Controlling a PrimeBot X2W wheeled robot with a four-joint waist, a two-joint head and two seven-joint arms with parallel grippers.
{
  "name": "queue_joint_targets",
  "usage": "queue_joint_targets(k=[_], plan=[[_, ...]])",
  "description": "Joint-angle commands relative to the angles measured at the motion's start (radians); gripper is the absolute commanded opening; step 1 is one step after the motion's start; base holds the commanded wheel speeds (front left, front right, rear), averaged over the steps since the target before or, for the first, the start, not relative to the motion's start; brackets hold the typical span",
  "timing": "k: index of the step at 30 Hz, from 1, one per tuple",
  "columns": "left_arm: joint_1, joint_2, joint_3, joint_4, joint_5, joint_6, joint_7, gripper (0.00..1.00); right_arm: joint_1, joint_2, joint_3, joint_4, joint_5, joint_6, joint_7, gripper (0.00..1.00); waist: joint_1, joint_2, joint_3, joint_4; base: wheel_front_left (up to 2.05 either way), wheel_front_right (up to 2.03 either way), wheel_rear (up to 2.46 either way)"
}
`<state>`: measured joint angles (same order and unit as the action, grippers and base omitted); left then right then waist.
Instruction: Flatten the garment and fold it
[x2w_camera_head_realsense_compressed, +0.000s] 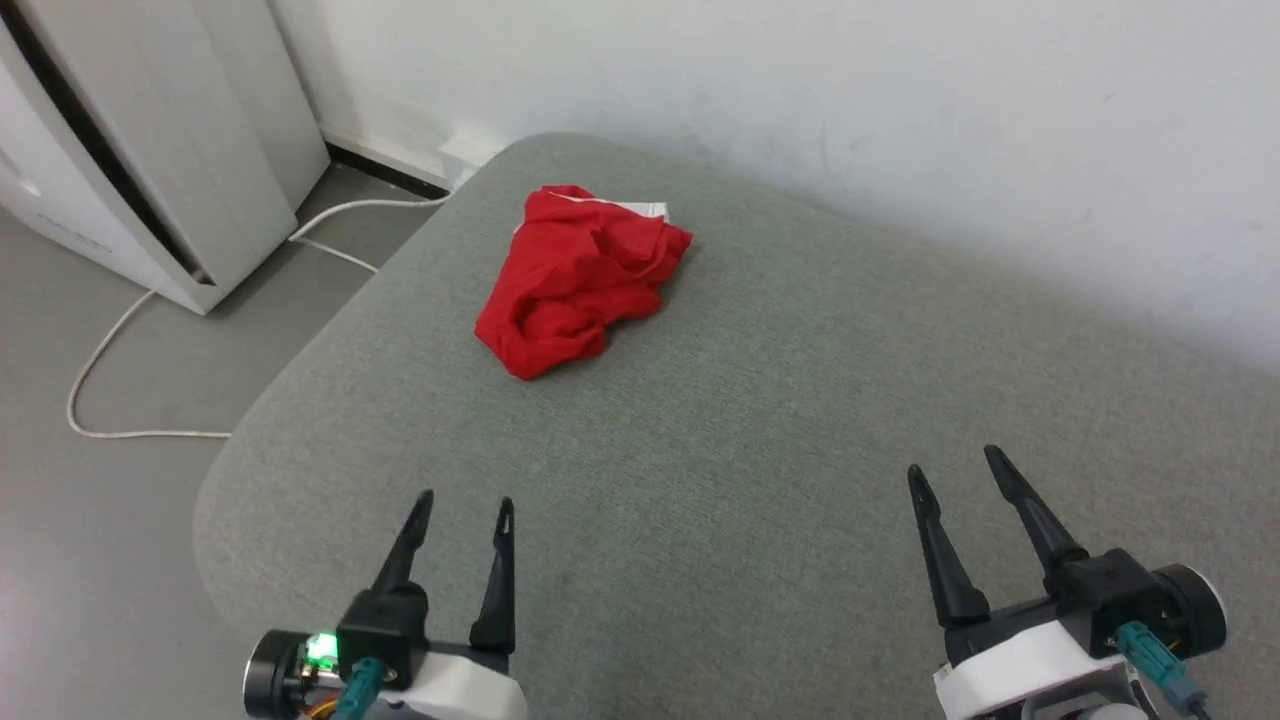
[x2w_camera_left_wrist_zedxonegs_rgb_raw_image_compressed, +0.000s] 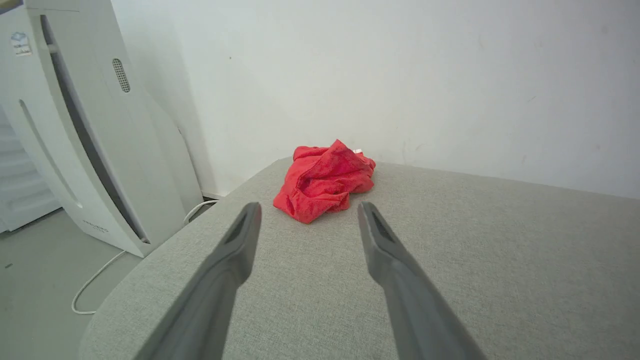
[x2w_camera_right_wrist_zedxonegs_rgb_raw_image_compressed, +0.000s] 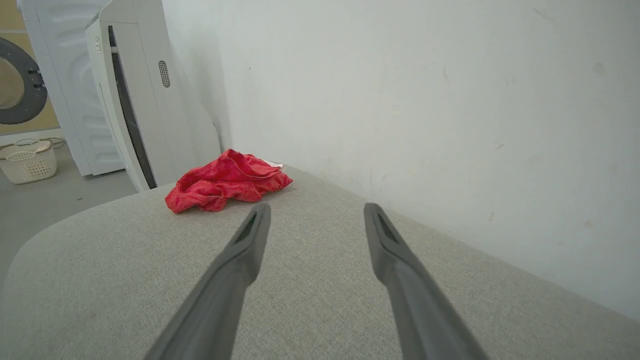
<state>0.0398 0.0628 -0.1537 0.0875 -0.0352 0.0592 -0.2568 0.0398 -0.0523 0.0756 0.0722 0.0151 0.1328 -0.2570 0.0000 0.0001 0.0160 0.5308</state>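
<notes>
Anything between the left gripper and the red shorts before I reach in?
Nothing visible. Only bare grey cushion lies between the open left gripper and the crumpled red shorts near the far edge. The right gripper has an equally unobstructed line to them.

I can't properly read anything here. The tall white plastic appliance (x2w_camera_left_wrist_zedxonegs_rgb_raw_image_compressed: 145, 150) on the floor carries a small blue-and-white sticker (x2w_camera_left_wrist_zedxonegs_rgb_raw_image_compressed: 19, 42) at its top corner and a faint grey line of lettering (x2w_camera_left_wrist_zedxonegs_rgb_raw_image_compressed: 95, 226) low on its front (perhaps a brand name), both too small to make out. The crumpled bright red thin-fabric garment (x2w_camera_head_realsense_compressed: 575, 275) offers no legible print among its folds.
</notes>
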Motion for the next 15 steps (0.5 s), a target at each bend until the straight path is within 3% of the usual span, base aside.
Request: queue_joint_targets(k=[1, 8, 15], plan=[[-0.02, 0.007, 0.0, 0.029, -0.012, -0.023, -0.005, 1.0, -0.019, 0.002, 0.004, -0.006, -0.014, -0.002, -0.005, 1.0, 0.0, -0.0001, 0.032, -0.028, 0.0, 0.0, 0.0], [-0.193, 0.051, 0.027, 0.147, -0.077, -0.109, 0.015, 1.0, -0.05, 0.002, 0.002, -0.014, -0.047, -0.002, -0.005, 1.0, 0.0, -0.0001, 0.144, -0.109, 0.0, 0.0, 0.0], [-0.438, 0.144, 0.057, 0.239, -0.149, -0.166, 0.165, 1.0, -0.086, 0.002, -0.019, -0.029, -0.087, -0.002, -0.005, 1.0, 0.0, -0.0001, 0.263, -0.169, 0.0, 0.0, 0.0]])
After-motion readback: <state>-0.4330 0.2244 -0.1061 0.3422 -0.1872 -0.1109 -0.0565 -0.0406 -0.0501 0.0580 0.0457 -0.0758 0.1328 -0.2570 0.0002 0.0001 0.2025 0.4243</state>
